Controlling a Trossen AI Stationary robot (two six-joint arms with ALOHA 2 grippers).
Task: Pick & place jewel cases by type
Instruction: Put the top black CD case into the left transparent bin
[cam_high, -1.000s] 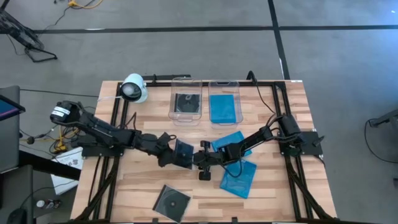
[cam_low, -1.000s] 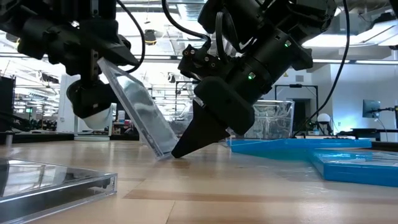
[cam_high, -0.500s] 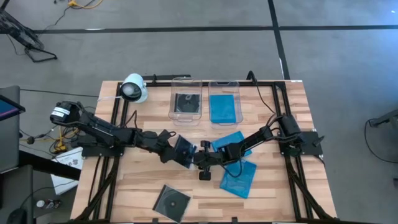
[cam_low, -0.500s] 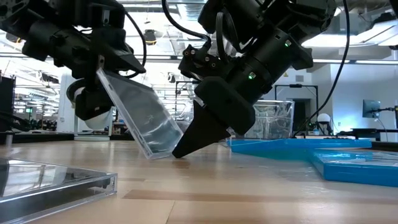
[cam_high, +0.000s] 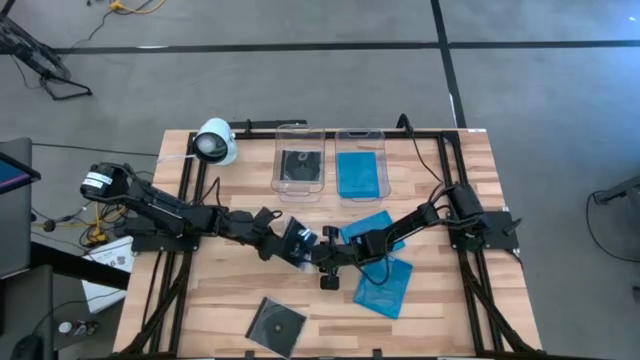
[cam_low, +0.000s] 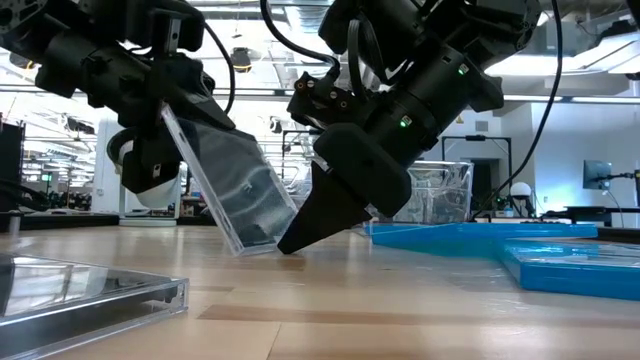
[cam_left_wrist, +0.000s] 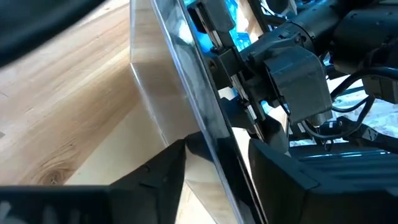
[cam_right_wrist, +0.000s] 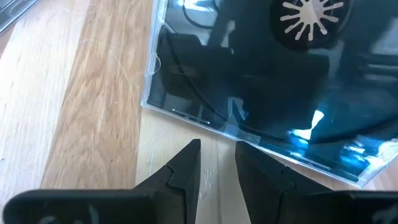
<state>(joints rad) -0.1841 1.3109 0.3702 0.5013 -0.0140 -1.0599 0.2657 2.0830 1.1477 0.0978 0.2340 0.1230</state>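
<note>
Centrally on the wooden worktop (cam_high: 230, 290), both arms meet. Left end effector (cam_high: 288, 242) is closing on a clear/black jewel case (cam_low: 235, 190), its fingers astride the upper edge; the case stands tilted on its lower edge, leaning left in the low view. Right end effector (cam_low: 300, 232) has its tip down on the worktop, touching the foot of that case; fingers (cam_right_wrist: 186, 165) stand narrowly apart with nothing between them.

Another clear jewel case (cam_high: 276, 324) lies flat near the front edge, left of centre. Two blue jewel cases (cam_high: 383, 284) lie flat right of the meeting point, partly under the right arm.

At the far side stand two clear tubs: left tub (cam_high: 300, 186) holds a clear/black case, right tub (cam_high: 360, 194) holds a blue one.
</note>
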